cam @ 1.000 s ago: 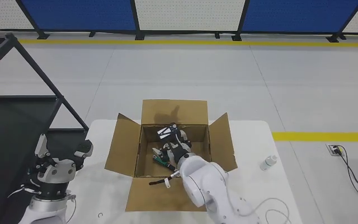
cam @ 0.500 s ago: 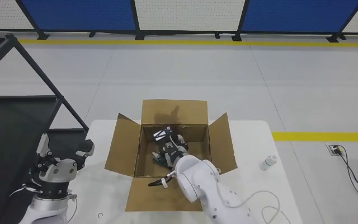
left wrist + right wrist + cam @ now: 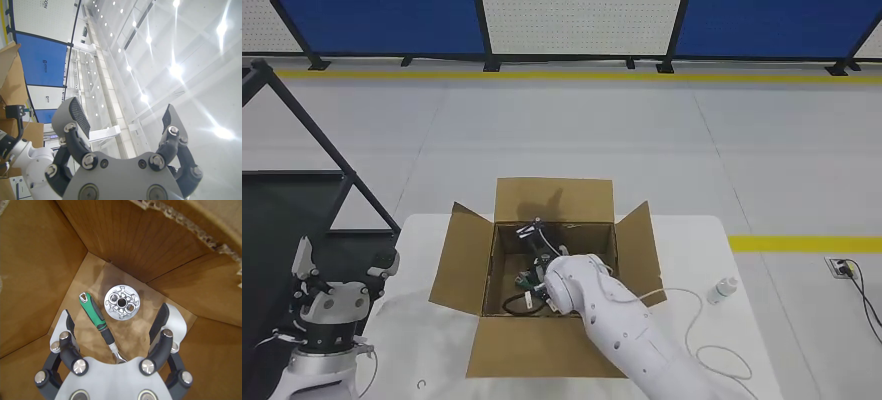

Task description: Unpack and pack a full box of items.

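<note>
I keep the left gripper [image 3: 342, 268] parked at the left edge of the table [image 3: 692, 240], jaws spread and empty, aimed upward, I judge to leave room. The box [image 3: 552, 198] sits mid-table, flaps out. My right gripper [image 3: 114, 315] hangs inside it, jaws wide and empty, above a green-handled ratchet [image 3: 93, 311] and a metal disc [image 3: 122, 302] lying side by side on the box floor.
</note>
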### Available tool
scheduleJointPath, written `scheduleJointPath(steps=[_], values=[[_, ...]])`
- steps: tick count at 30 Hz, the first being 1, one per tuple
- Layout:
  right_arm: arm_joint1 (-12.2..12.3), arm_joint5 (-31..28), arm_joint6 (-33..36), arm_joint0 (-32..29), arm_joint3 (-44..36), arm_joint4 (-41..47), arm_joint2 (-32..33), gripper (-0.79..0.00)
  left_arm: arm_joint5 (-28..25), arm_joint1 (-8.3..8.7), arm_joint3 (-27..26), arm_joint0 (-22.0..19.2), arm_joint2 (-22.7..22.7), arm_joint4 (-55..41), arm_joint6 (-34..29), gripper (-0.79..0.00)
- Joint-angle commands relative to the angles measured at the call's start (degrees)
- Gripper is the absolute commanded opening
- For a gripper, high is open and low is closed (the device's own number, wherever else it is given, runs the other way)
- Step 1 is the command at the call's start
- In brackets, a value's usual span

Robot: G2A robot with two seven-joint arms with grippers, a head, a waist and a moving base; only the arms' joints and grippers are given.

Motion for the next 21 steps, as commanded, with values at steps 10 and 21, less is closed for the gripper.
scheduleJointPath(steps=[10, 21], values=[[-4.64, -2.20, -3.38, 4.63, 13.94, 4.60, -1.36, -0.311, 0.00, 0.00, 0.00, 0.00, 0.00, 0.00, 0.00, 0.000], [-7.43, -3.58, -8.12, 6.93, 21.67, 6.57, -1.13, -0.539, 0.00, 0.00, 0.00, 0.00, 0.00, 0.00, 0.00, 0.000]])
